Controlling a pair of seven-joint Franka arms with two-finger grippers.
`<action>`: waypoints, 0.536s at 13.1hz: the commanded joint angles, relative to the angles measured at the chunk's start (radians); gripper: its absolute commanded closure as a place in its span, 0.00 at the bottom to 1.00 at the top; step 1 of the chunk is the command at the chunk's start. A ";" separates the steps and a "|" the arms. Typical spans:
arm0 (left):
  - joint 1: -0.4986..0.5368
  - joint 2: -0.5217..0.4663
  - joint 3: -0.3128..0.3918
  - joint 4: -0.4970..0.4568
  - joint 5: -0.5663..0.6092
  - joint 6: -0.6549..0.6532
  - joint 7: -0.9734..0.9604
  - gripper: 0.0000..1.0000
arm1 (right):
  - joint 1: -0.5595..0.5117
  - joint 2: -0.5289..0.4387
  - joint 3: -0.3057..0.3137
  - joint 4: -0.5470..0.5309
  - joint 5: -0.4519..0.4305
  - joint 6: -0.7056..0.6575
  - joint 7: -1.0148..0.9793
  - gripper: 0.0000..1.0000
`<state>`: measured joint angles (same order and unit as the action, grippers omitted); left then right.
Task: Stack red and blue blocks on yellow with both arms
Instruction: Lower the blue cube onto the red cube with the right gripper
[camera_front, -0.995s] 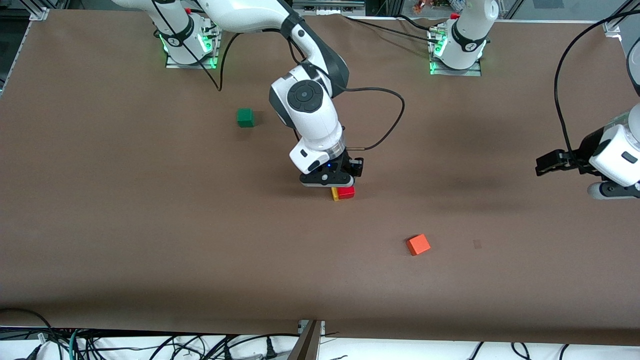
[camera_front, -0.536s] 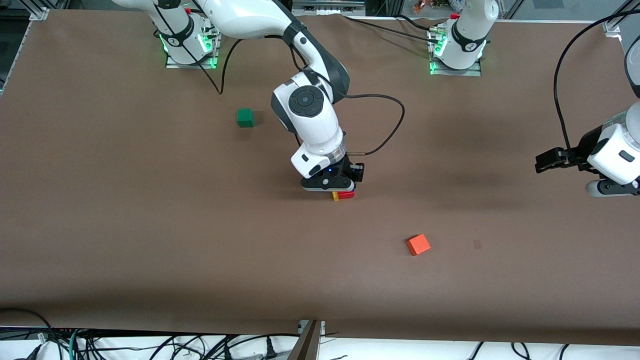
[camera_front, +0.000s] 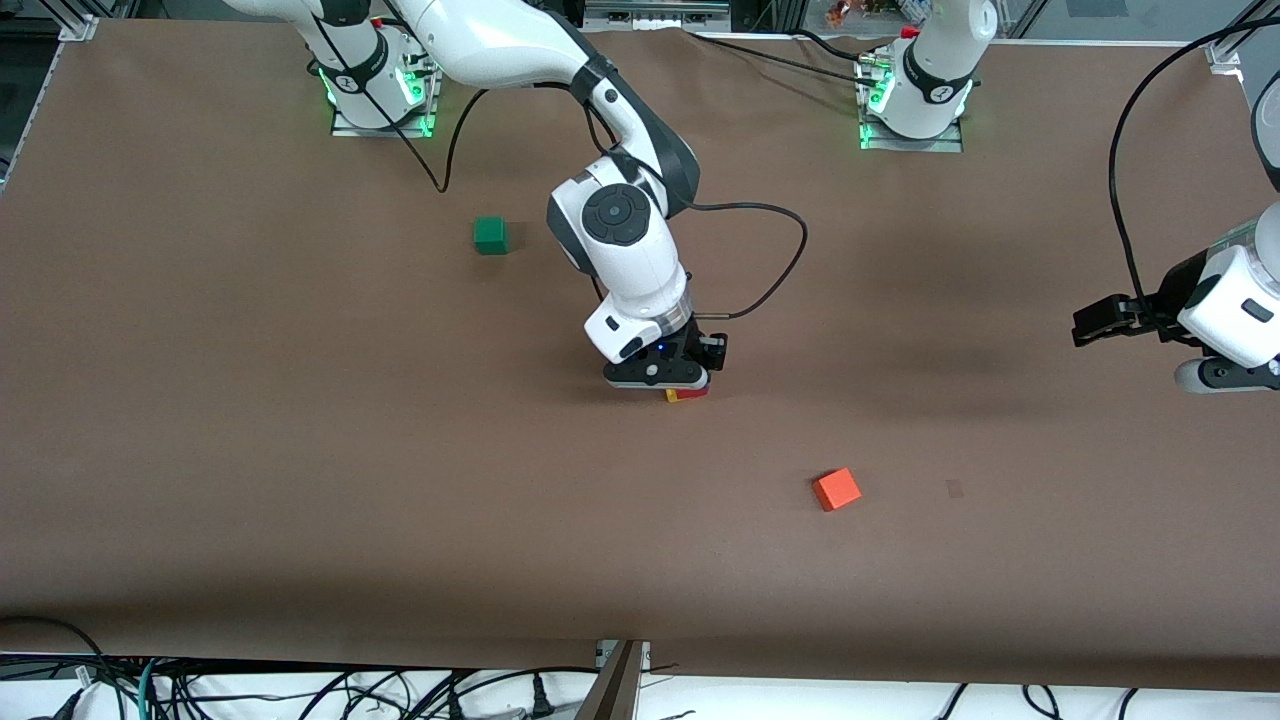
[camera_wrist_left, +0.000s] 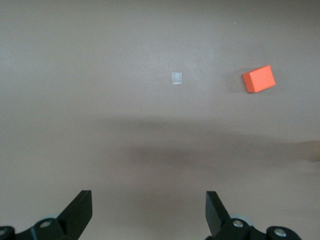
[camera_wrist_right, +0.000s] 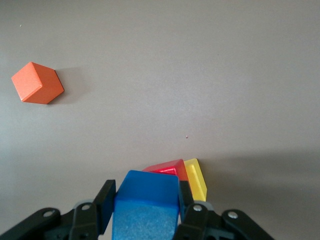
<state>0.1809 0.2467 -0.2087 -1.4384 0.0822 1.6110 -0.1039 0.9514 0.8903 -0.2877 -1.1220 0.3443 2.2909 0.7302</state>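
While the right gripper (camera_front: 672, 378) hangs low over the middle of the table (camera_front: 300, 450), its fingers (camera_wrist_right: 106, 202) are pinched on the two sides of the blue block (camera_wrist_right: 146, 205), which fills the space between them in the right wrist view. Directly under the blue block sits the red block (camera_wrist_right: 167, 168), and the red block rests on the yellow block (camera_wrist_right: 195, 178), slightly offset so a strip of yellow shows along one edge. From the front only slivers of red (camera_front: 692, 394) and yellow (camera_front: 671, 396) peek out below the gripper body; the blue block is hidden there. Whether blue already touches red cannot be told, though they are very close. Left gripper (camera_front: 1090, 325) waits in the air over the left arm's end of the table, fingers (camera_wrist_left: 80, 212) spread wide with only bare tabletop between them. Orange block (camera_front: 836, 489) lies alone on the table, nearer to the front camera than the stack and toward the left arm's end; it also shows in both wrist views (camera_wrist_left: 259, 79) (camera_wrist_right: 37, 82). Green block (camera_front: 490, 235) sits farther from the front camera than the stack, toward the right arm's end, well apart from everything else.
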 joint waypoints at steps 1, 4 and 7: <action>0.002 -0.012 0.000 -0.002 0.005 0.004 0.003 0.00 | -0.005 0.010 0.002 0.034 0.007 -0.011 0.011 0.06; 0.002 -0.014 0.000 -0.002 0.005 0.004 0.003 0.00 | -0.005 -0.004 -0.002 0.034 0.008 -0.047 0.011 0.00; 0.002 -0.012 0.000 -0.002 0.005 0.004 0.003 0.00 | -0.020 -0.049 -0.021 0.037 0.008 -0.143 0.003 0.00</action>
<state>0.1809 0.2467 -0.2087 -1.4384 0.0822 1.6112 -0.1039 0.9479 0.8778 -0.3003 -1.0972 0.3443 2.2280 0.7317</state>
